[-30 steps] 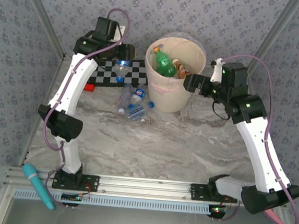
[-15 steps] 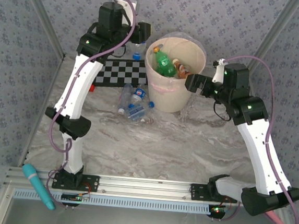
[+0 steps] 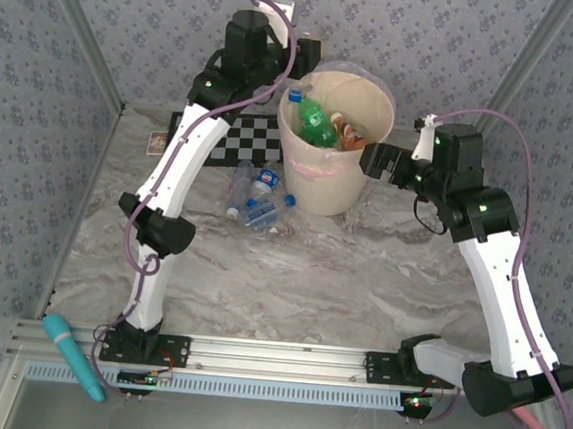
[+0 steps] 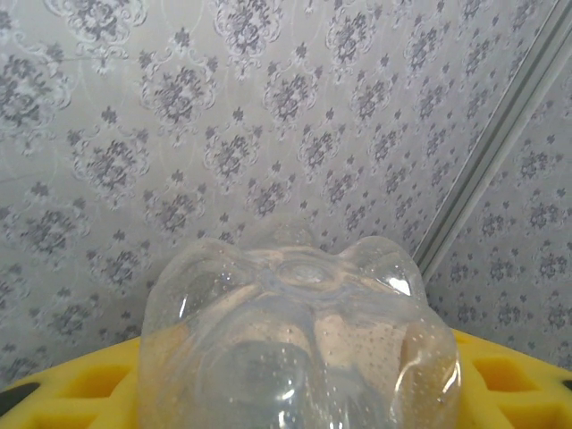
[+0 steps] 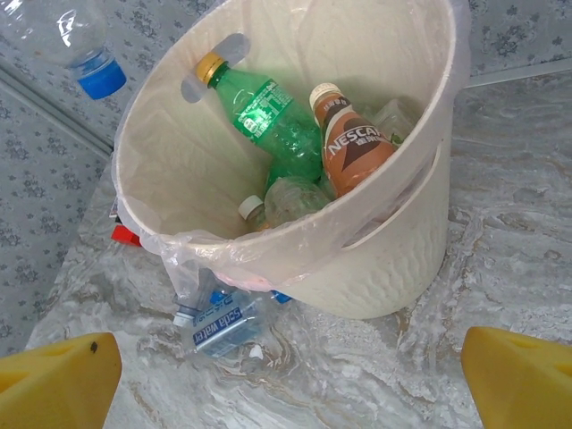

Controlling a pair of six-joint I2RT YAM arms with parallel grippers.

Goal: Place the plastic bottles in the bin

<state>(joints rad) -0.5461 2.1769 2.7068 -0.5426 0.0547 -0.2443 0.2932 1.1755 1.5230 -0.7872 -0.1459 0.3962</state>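
Note:
My left gripper (image 3: 299,67) is raised at the bin's far left rim, shut on a clear plastic bottle (image 4: 299,344) whose base bulges between the yellow fingers (image 4: 518,375). The bottle hangs cap down, its blue cap (image 3: 295,96) just above the rim, and the bottle (image 5: 76,40) is also in the right wrist view. The cream bin (image 3: 334,184) holds a green bottle (image 5: 268,121), a brown-labelled bottle (image 5: 353,143) and clear ones. A few clear blue-labelled bottles (image 3: 258,197) lie on the table against its left side. My right gripper (image 3: 373,162) stands open beside the bin's right wall.
A black-and-white checker mat (image 3: 233,135) lies behind the loose bottles, with a small red block (image 5: 125,234) at its front left corner. A small card (image 3: 157,143) sits at the far left. A teal tool (image 3: 73,357) rests on the front rail. Patterned walls close in the back and sides.
My left arm has lifted the clear bottle off the checker mat and swung it up and right to the bin's rim. The right arm has barely moved.

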